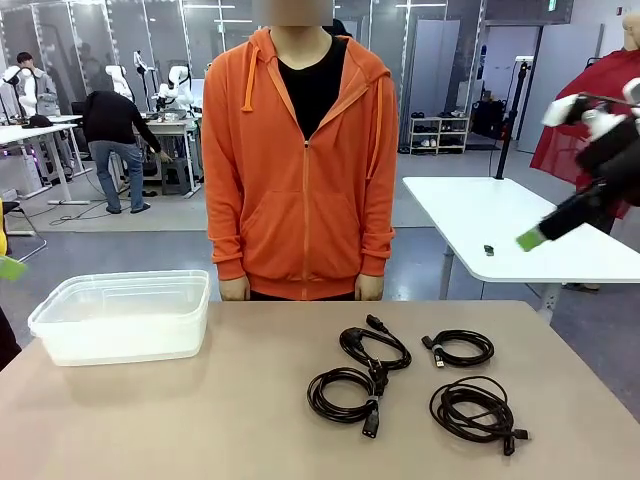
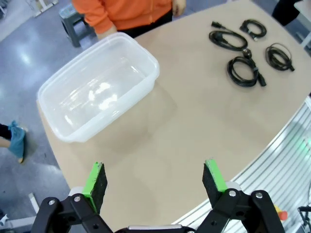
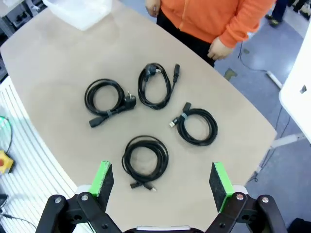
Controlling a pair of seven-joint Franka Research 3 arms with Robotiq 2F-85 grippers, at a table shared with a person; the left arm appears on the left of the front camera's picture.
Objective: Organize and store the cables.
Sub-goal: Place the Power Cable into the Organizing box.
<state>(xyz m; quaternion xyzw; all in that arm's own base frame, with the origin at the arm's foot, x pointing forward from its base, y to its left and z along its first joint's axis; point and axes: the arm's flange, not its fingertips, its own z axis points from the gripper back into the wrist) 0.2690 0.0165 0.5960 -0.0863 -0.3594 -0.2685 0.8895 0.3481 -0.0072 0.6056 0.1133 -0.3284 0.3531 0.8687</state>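
Four thin black cables (image 1: 378,372), each wound in a loose coil, lay close together on the beige tabletop (image 1: 200,420), well apart from the empty clear plastic tub (image 1: 120,345) at its left end. The left gripper (image 2: 154,167) and right gripper (image 3: 162,167) hung above, jaws spread wide, holding nothing. Light and floppy, the coils would likely sag; pinching across the bundled strands beside a chunky plug (image 1: 371,423) seemed safest.

Right gripper (image 1: 540,232) blurred — container (image 3: 80,10) cut off.
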